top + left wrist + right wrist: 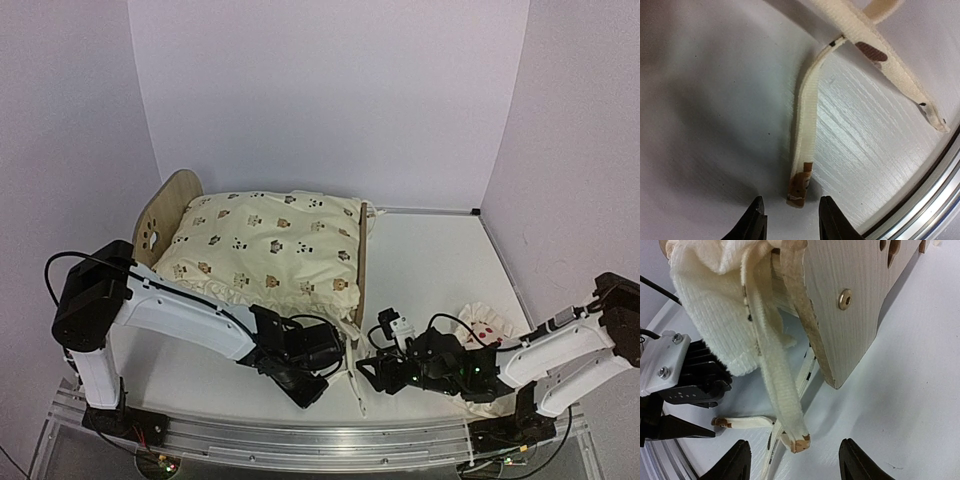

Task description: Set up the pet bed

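The pet bed [165, 215] stands at the back left with a cream animal-print cushion [265, 245] lying on it. Its plywood end board [855, 300] fills the top of the right wrist view. Two cream tie straps trail from the cushion's near corner onto the table. My left gripper [790, 220] is open, and the brown-tipped end of one strap [799, 187] lies just ahead of its fingers, between their lines. My right gripper [795, 462] is open too, with the other strap's tip [800, 442] hanging between its fingers, not pinched. Both grippers [310, 392] [368, 372] meet at the bed's front right corner.
A red-dotted white pillow [487, 327] lies at the right, behind my right arm. The metal rail [930, 200] along the table's near edge runs close to the left gripper. The left arm's black fingers [685, 430] show at the left of the right wrist view.
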Controlling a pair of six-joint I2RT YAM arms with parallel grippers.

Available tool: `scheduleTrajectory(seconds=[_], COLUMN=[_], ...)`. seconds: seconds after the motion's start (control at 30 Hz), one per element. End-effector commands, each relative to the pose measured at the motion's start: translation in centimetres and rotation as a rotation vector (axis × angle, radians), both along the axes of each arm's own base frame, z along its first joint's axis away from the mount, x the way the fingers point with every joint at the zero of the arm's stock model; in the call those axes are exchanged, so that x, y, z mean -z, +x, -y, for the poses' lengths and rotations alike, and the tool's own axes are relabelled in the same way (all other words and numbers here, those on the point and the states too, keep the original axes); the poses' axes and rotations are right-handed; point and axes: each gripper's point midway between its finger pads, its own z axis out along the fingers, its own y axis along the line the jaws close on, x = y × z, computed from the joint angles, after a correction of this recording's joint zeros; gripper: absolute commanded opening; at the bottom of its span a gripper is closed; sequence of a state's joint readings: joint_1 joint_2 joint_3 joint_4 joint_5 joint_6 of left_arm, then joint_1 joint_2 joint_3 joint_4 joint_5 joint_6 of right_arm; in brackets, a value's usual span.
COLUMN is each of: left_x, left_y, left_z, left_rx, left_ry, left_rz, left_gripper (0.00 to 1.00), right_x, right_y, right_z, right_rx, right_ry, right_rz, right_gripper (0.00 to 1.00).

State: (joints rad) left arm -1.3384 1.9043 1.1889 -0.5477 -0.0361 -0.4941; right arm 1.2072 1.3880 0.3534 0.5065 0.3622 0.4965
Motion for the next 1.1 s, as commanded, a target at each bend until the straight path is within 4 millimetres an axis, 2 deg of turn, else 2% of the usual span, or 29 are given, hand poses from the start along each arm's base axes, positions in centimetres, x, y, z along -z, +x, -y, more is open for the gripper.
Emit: scheduleTrajectory(seconds=[0.0, 0.13, 0.2, 0.33, 0.53, 0.73, 0.83, 1.07], left_x=[0.0, 0.5, 0.3, -0.5, -2.3, -4.9, -6.2, -9.5], left_y=[0.4, 0.6, 0.7, 1.0, 1.3, 1.8, 2.1, 3.2], left_z=[1.2, 1.0, 1.1, 1.5, 1.8, 2.5, 2.9, 4.5], left_rx=[0.017, 0.014, 0.01, 0.001, -0.017, -0.029, -0.035, -0.039], left_ry=[-0.02, 0.0, 0.0, -0.024, -0.069, -0.138, -0.169, -0.258], left_rz=[0.003, 0.012, 0.019, 0.03, 0.054, 0.085, 0.102, 0.166], left_gripper=[0.26, 0.07, 0.0, 0.0, 0.0, 0.0, 0.0, 0.0], right_x=[-1.4, -1.8, -2.1, -2.1, -1.9, -2.0, -2.1, -2.5], right_y=[0.4, 0.8, 1.0, 1.3, 1.4, 1.3, 1.3, 0.9], right_z=[-1.4, -1.4, -1.4, -1.4, -1.4, -1.4, -1.4, -1.7], right_rx=[-0.011, 0.001, 0.007, 0.014, 0.013, 0.005, -0.001, -0.03], right_ry=[0.027, 0.024, 0.02, 0.007, -0.007, -0.013, -0.011, 0.002], right_rz=[0.03, 0.05, 0.067, 0.079, 0.083, 0.092, 0.093, 0.09], right_gripper=[0.61, 0.6, 0.57, 0.45, 0.18, 0.03, 0.0, 0.0])
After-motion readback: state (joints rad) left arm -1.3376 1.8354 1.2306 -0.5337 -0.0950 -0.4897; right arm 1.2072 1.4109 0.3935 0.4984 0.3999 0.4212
